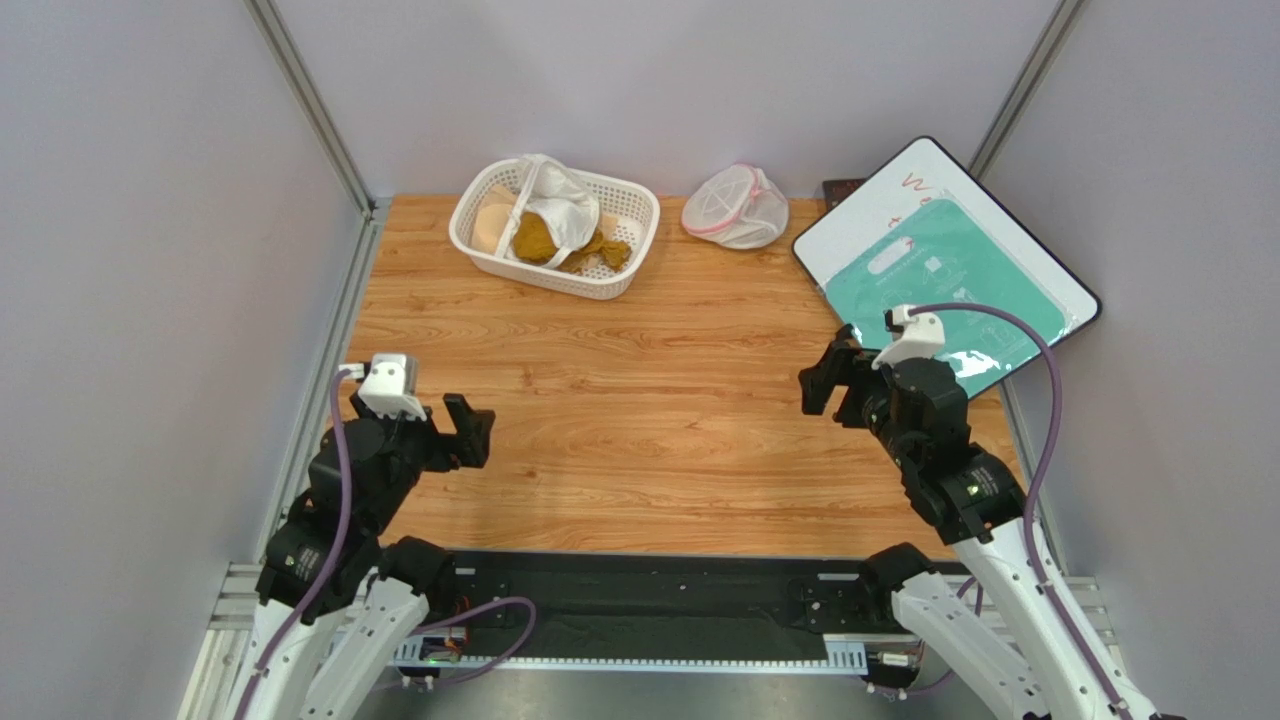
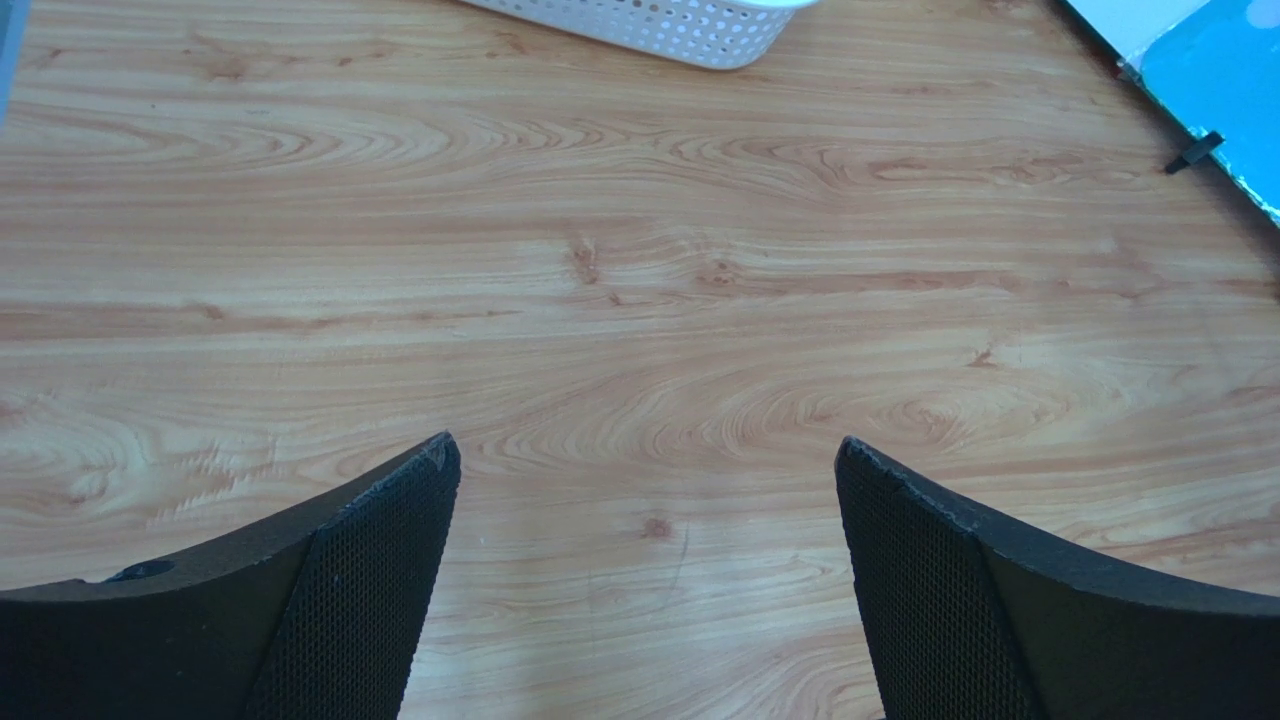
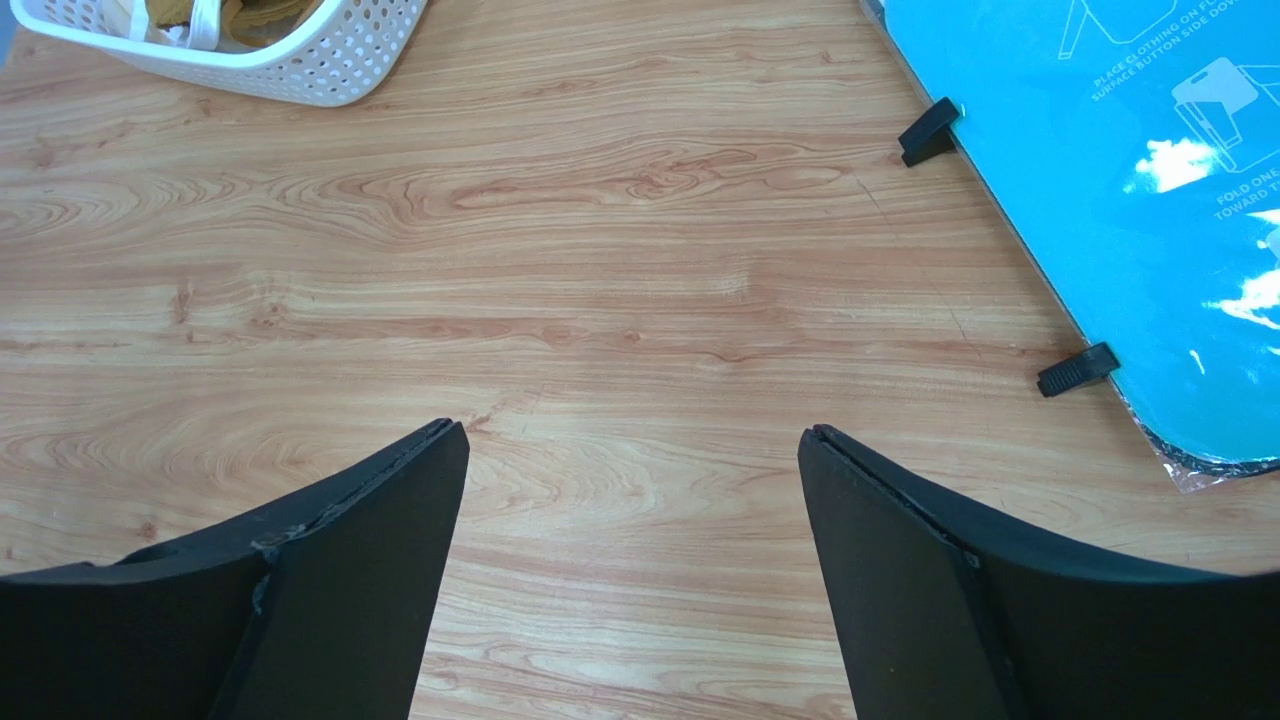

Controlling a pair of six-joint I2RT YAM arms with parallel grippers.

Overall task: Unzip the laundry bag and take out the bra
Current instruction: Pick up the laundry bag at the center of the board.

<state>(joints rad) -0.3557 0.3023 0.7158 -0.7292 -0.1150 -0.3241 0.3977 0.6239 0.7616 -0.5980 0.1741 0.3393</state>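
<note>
The laundry bag (image 1: 735,206) is a round white mesh pouch with pink zipper trim, lying closed at the back of the table, right of the basket. The bra is not visible; a pinkish tone shows faintly through the mesh. My left gripper (image 1: 469,428) is open and empty above bare wood at the near left, far from the bag; its wrist view (image 2: 646,465) shows only wood between the jaws. My right gripper (image 1: 824,378) is open and empty at the near right, with wood between its jaws in its wrist view (image 3: 631,443).
A white plastic lattice basket (image 1: 631,267) at the back left holds mustard-brown and white cloths; its edge shows in the wrist views (image 2: 706,30) (image 3: 338,68). A teal folding board (image 1: 939,263) lies at the right, also in the right wrist view (image 3: 1142,195).
</note>
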